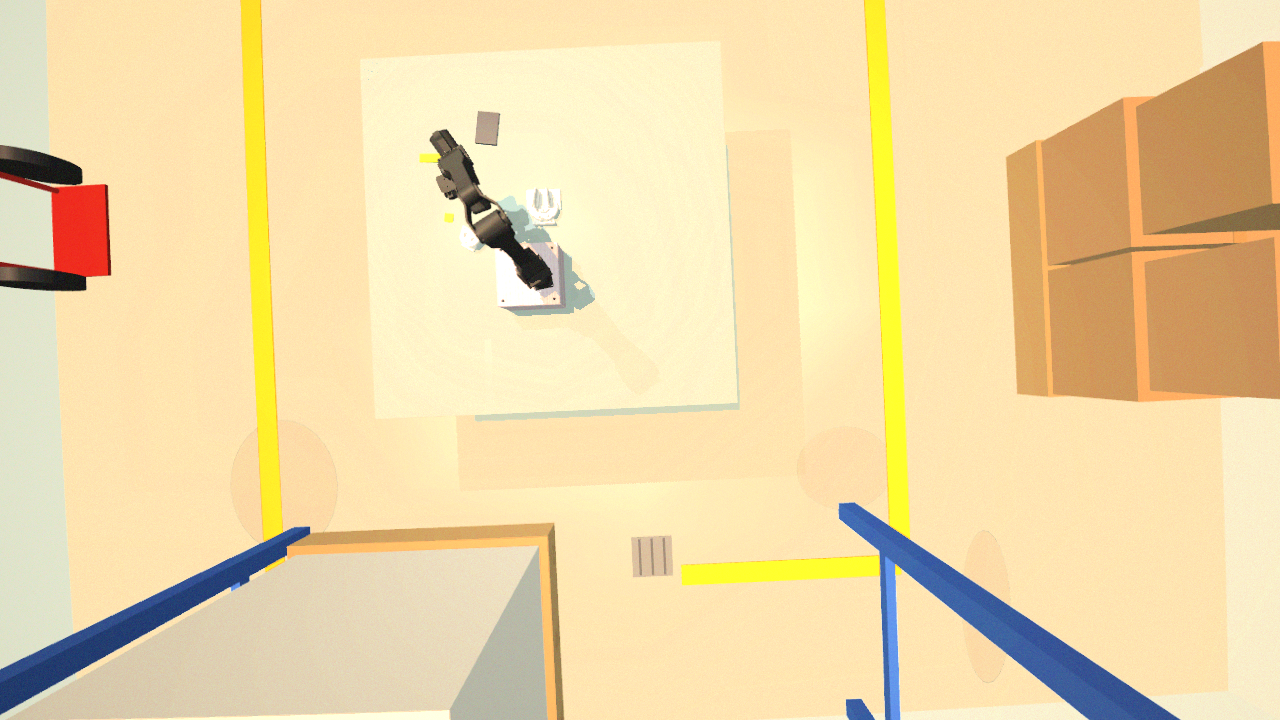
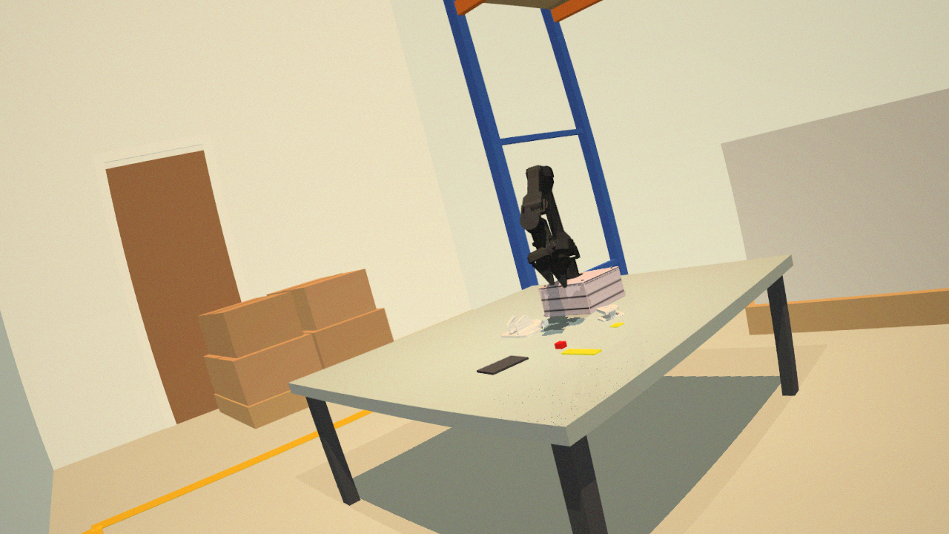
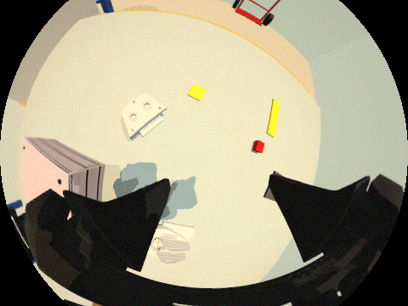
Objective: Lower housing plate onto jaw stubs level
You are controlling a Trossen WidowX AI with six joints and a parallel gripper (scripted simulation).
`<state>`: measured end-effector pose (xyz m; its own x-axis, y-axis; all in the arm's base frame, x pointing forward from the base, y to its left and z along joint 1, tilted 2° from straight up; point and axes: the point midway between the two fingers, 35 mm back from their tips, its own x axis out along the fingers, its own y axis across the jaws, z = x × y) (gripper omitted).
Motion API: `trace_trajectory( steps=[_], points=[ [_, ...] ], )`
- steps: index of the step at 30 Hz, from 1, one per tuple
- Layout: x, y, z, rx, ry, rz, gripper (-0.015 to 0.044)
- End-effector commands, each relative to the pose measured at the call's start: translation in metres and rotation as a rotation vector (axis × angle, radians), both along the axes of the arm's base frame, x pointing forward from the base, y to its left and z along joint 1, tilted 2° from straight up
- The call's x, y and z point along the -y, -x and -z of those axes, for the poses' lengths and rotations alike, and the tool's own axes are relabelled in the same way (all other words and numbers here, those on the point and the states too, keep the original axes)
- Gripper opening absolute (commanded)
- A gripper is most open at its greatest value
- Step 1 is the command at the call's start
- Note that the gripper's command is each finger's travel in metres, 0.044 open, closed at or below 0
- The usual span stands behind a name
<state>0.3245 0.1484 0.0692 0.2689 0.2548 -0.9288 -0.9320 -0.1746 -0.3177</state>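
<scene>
The white housing plate (image 1: 469, 236) (image 2: 607, 312) (image 3: 143, 112), with one rounded side and two larger holes, lies near the arm's pedestal. It is apart from the white jaw assembly (image 1: 543, 205) (image 2: 523, 326) (image 3: 172, 246), which shows two curved jaws on a base. In the wrist view one finger hides part of that assembly; the stubs are too small to make out. My gripper (image 2: 557, 284) (image 3: 220, 183) is open and empty, raised above the table. In the wrist view the housing plate lies beyond the left finger, not between the fingers.
The pinkish pedestal (image 1: 514, 291) (image 2: 603, 292) (image 3: 47, 170) stands beside both white parts. A yellow square (image 1: 449, 217) (image 2: 617, 325) (image 3: 196, 92), a yellow strip (image 1: 427, 158) (image 2: 581, 351) (image 3: 274, 118), a red cube (image 2: 560, 344) (image 3: 258, 146) and a dark flat plate (image 1: 487, 128) (image 2: 502, 364) lie farther out.
</scene>
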Motion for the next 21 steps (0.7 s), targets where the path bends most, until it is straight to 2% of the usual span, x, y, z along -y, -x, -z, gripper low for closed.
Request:
trace_trajectory(
  steps=[1, 21],
  points=[
    [-0.01, 0.008, 0.006, -0.024, 0.037, -0.056, 0.044],
    [-0.058, 0.058, 0.026, -0.125, 0.208, -0.362, 0.044]
  ],
)
